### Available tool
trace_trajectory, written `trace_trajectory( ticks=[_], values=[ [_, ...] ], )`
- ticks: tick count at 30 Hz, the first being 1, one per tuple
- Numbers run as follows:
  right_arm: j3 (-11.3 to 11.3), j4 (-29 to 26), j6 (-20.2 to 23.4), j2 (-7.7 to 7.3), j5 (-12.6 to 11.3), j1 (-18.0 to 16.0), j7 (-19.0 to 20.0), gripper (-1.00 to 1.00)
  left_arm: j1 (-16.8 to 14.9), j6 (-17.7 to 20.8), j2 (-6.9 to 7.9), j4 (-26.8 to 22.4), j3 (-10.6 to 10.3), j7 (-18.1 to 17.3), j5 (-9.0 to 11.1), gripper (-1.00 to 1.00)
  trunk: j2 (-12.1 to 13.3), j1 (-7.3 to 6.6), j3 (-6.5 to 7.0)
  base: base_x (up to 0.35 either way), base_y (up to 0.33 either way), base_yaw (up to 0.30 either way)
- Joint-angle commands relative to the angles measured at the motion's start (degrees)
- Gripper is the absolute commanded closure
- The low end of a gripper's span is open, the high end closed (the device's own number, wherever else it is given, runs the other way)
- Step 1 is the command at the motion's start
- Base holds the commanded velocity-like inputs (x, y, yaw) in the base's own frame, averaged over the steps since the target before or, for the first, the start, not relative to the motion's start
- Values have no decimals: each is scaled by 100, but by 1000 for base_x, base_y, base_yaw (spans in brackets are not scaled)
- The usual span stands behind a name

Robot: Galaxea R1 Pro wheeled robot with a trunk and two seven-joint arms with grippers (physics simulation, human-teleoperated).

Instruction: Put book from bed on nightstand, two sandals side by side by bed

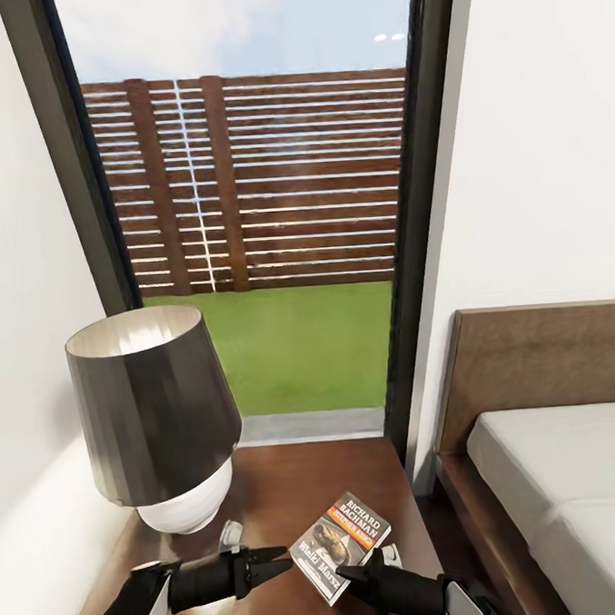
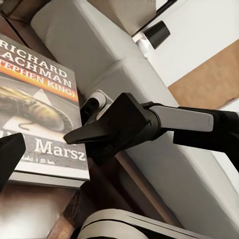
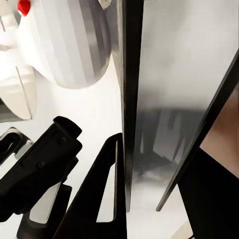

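Note:
The book [image 1: 344,540], a dark paperback with an orange band and "RICHARD BACHMAN" lettering, is tilted just over the front of the nightstand [image 1: 291,481]. My right gripper [image 1: 353,573] is shut on its near edge. The right wrist view shows the book [image 3: 169,99] edge-on between the fingers [image 3: 107,199]. My left gripper [image 1: 285,561] hovers open just left of the book with nothing in it. In the left wrist view one finger [image 2: 10,157] shows beside the cover [image 2: 40,109], and the right gripper [image 2: 82,134] reaches over the book's edge. The bed [image 1: 563,474] lies to the right. The sandals are out of view.
A lamp [image 1: 155,417] with a dark shade and white base stands on the nightstand's left half, close to my left arm. A tall dark-framed window [image 1: 268,255] behind shows a fence and grass. White walls flank it. A narrow floor gap separates nightstand and bed frame.

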Motion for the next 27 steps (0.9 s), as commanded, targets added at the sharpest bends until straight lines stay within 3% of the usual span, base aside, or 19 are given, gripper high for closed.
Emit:
trace_trajectory(
  ticks=[1, 27],
  values=[
    [-23, 0, 30, 3, -1, -2, 12, 100, -1, 60, 1, 0, 1, -18, 12, -100, -2, 0, -6, 72, 0, 0],
    [-23, 0, 31, 4, -1, -2, 12, 100, -2, 60, 1, 0, -5, -18, 8, -100, -243, 132, -114, 6, 0, 0]
  ],
)
